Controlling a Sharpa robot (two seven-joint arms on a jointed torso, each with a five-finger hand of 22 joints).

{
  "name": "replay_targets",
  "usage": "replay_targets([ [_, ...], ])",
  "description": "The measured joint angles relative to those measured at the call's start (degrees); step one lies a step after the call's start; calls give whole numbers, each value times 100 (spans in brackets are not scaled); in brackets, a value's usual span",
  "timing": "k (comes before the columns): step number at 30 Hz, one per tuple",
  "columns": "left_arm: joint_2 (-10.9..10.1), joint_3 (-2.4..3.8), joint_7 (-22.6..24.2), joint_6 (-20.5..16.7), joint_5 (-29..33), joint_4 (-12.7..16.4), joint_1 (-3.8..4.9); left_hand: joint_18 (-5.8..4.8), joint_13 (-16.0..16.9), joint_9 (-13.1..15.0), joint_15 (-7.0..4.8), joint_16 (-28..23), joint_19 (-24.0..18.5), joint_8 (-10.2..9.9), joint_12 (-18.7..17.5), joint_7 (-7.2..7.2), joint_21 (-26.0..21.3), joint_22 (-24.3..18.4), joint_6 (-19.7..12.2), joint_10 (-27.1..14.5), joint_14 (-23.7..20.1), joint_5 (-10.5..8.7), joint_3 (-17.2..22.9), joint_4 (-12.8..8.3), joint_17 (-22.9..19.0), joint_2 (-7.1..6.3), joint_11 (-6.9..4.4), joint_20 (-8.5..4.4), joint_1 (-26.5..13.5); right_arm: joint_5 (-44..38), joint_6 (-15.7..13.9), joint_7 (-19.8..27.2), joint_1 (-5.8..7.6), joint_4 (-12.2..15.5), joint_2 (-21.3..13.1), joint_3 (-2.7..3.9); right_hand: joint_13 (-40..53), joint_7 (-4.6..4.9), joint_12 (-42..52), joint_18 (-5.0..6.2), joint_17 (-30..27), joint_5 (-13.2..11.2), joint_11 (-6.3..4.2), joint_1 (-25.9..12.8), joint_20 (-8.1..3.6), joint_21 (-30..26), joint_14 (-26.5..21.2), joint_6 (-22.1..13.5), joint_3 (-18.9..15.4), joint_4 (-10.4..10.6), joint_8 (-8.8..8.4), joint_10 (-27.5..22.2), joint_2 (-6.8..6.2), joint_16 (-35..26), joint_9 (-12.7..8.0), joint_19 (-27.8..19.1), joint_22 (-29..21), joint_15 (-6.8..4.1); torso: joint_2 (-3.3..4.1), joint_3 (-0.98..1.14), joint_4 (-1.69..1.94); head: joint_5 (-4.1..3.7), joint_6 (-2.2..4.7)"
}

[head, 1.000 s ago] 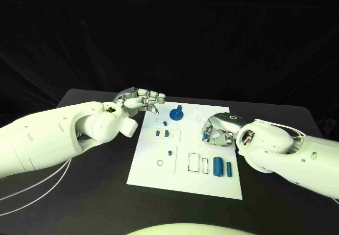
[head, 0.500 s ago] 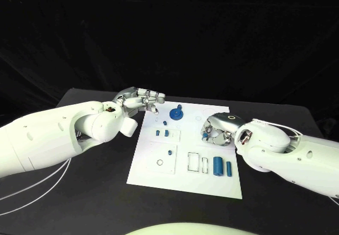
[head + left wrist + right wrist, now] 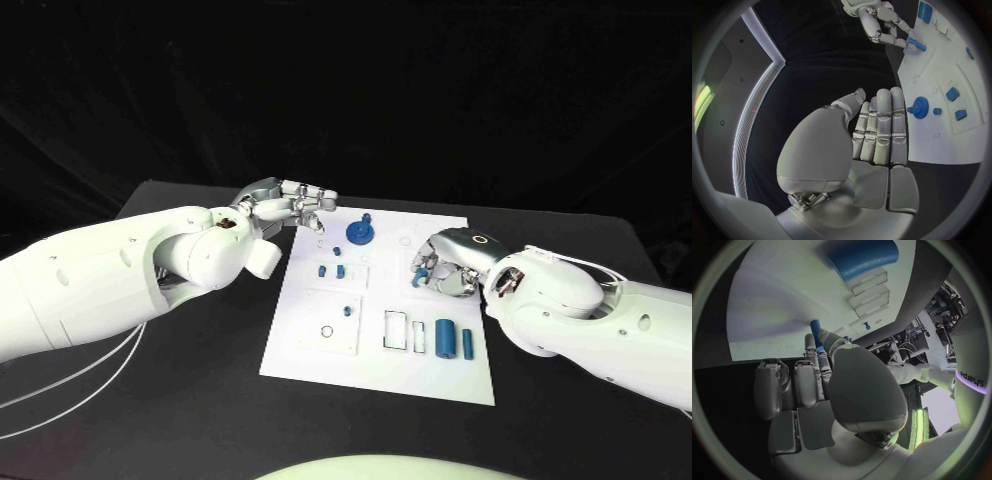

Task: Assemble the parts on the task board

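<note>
Now, blue peg (image 3: 420,272) pinched, right fingers (image 3: 430,270)

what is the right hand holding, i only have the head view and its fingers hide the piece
Observer: In the right wrist view, the right hand pinches a small blue peg between thumb and a finger.
Operator: is it touching the board
Observer: In the left wrist view, the peg's end sits right at the task board, but I cannot tell if they touch.
Operator: left hand got anything
Observer: No. The left wrist view shows the left hand empty, with its fingers straight.
</note>
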Motion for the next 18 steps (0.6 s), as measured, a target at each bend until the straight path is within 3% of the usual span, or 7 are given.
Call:
replay_targets([
  [5,11,0,-1,0,0,-20,-1,0,0,0,0,0,0,0,0,0,0,0,0,0,0,0,0,0,-7,22,0,0,22,51,-223,38,83,319,-126,61,-2,0,-1,0,0,-12,1,7,0,0,0,0,14,-15,0,0,6,0,0,0,0,0,-1,0,2,23,9],
  [10,21,0,-1,0,0,-29,-1,1,0,0,0,0,0,0,0,0,0,0,0,0,0,0,0,0,-7,22,0,0,22,132,-355,81,128,583,-138,76,-4,0,-24,0,-1,-13,10,7,0,0,0,0,21,-23,-6,8,6,0,0,0,-1,0,-3,-4,8,48,9],
  [18,48,-1,-3,0,0,-35,-1,0,0,0,0,0,0,0,0,0,0,1,0,0,0,0,0,0,-7,22,0,0,22,270,-420,173,40,795,338,62,-12,19,-36,0,-11,27,12,7,0,0,0,-19,45,-47,-22,8,6,0,1,0,-1,0,-2,-9,4,140,-16],
])
